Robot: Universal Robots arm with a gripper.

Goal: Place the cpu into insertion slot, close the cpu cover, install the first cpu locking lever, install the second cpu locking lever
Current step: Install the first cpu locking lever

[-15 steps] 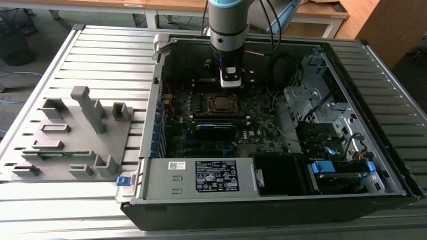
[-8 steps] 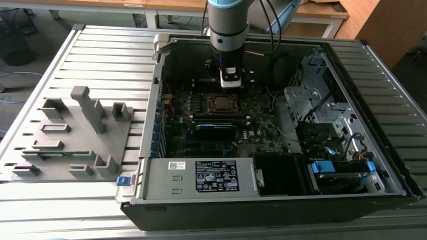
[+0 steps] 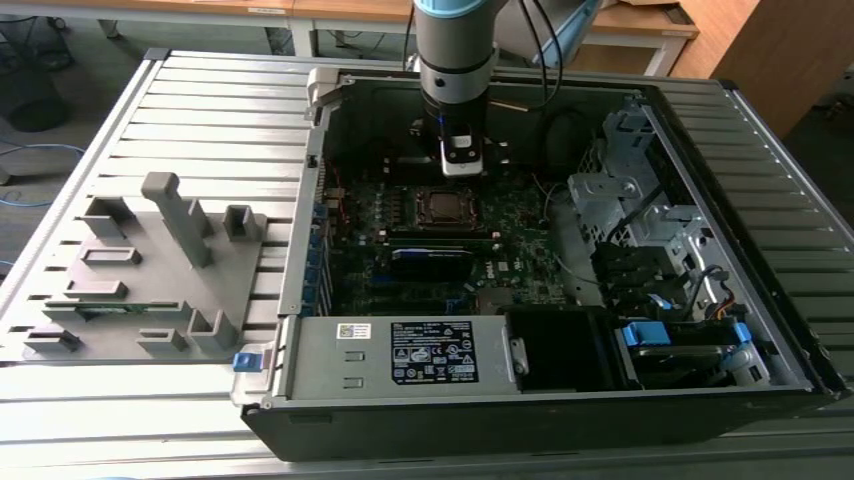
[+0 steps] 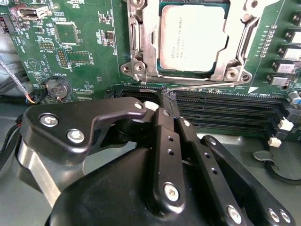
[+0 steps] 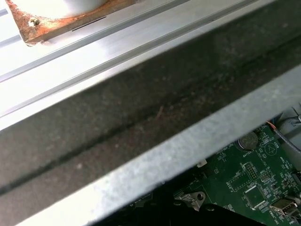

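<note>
So the cpu is sitting in the insertion slot with the cpu cover lying flat over it. A thin locking lever is running along the socket edge nearest the gripper, crossways to the fingers. Those are looking pinched together right at the lever's end. Can't tell if the wire's actually between them.

The arm hangs vertically, its hand pointing straight down with both fingers pressed together.
</note>
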